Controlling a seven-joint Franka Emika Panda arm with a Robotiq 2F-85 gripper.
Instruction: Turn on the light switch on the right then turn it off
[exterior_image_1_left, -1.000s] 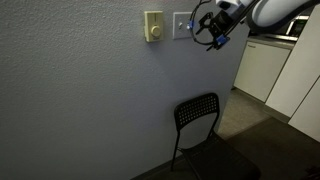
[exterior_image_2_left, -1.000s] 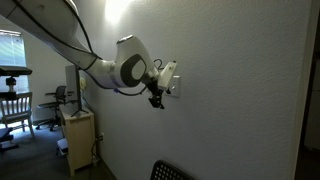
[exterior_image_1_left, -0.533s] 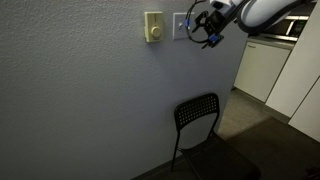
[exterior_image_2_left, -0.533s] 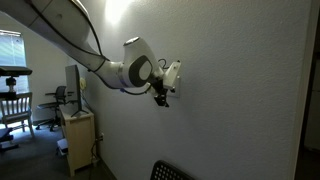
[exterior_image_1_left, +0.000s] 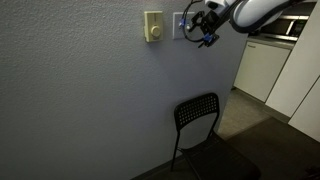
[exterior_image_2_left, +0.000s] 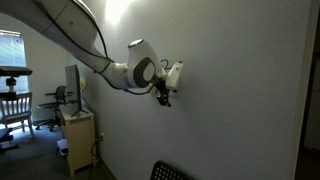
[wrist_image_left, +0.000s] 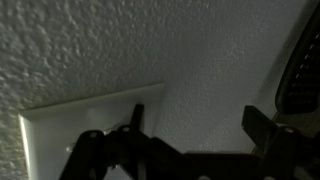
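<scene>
The light switch (exterior_image_1_left: 180, 24) is a white, nearly square plate high on the grey textured wall, to the right of a narrower cream plate with a round knob (exterior_image_1_left: 153, 26). My gripper (exterior_image_1_left: 196, 24) is right against the switch plate's right side, fingers towards the wall. In an exterior view the gripper (exterior_image_2_left: 163, 93) overlaps the plate's right side. In the wrist view the plate (wrist_image_left: 60, 128) fills the lower left. The gripper (wrist_image_left: 200, 122) is open and empty, one dark finger over the plate's right edge, the other on bare wall. The small switch itself is unclear.
A black perforated chair (exterior_image_1_left: 197, 112) stands against the wall below the switch; its top also shows in an exterior view (exterior_image_2_left: 170, 171). White cabinets (exterior_image_1_left: 262, 70) stand past the wall's corner. A small cabinet (exterior_image_2_left: 78, 135) and a wooden chair (exterior_image_2_left: 12, 106) stand behind the arm.
The gripper has moved left and in towards the wall, from beside the switch plate to over its right edge. It stays open.
</scene>
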